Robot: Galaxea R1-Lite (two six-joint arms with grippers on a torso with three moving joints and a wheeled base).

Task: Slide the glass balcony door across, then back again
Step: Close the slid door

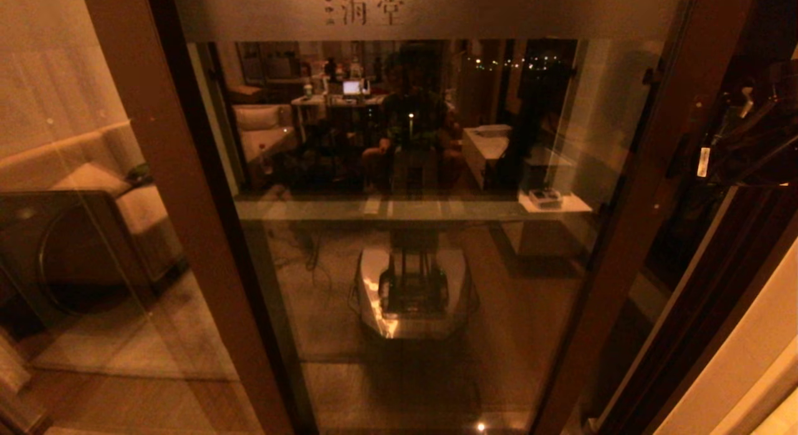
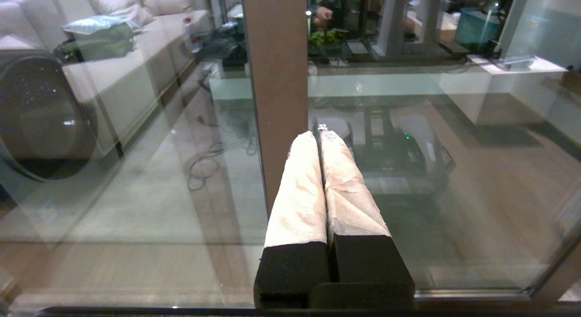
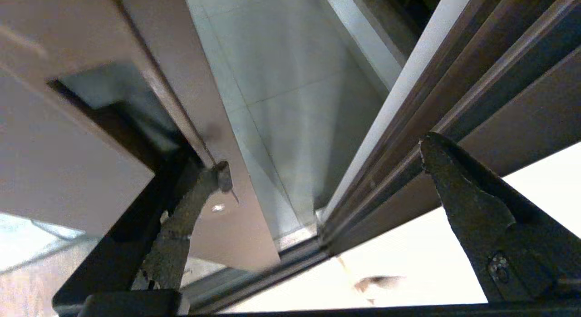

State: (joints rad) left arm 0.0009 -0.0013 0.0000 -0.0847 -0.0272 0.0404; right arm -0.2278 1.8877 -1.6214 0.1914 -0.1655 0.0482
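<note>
The glass balcony door [image 1: 411, 267] fills the head view: reflective glass, a frosted top band and brown stiles. Its right stile [image 1: 648, 173] carries small screws, and a dark gap stands open to the right of it. Neither gripper shows clearly in the head view. In the left wrist view my left gripper [image 2: 319, 134] is shut with nothing in it. Its white-wrapped fingers [image 2: 299, 194] point at the glass just beside a brown stile [image 2: 277, 71]. In the right wrist view my right gripper [image 3: 324, 158] is open. One fingertip [image 3: 221, 174] rests against the door's brown stile [image 3: 236, 208]. The other finger [image 3: 458, 194] is over by the frame rails.
A second brown-framed glass panel [image 1: 75, 204] stands to the left, with a dark round machine [image 2: 41, 121] behind it. Between the stile and the dark frame rails [image 3: 431, 108] a gap shows pale floor tiles [image 3: 290, 94]. A bottom track [image 3: 254, 271] runs below.
</note>
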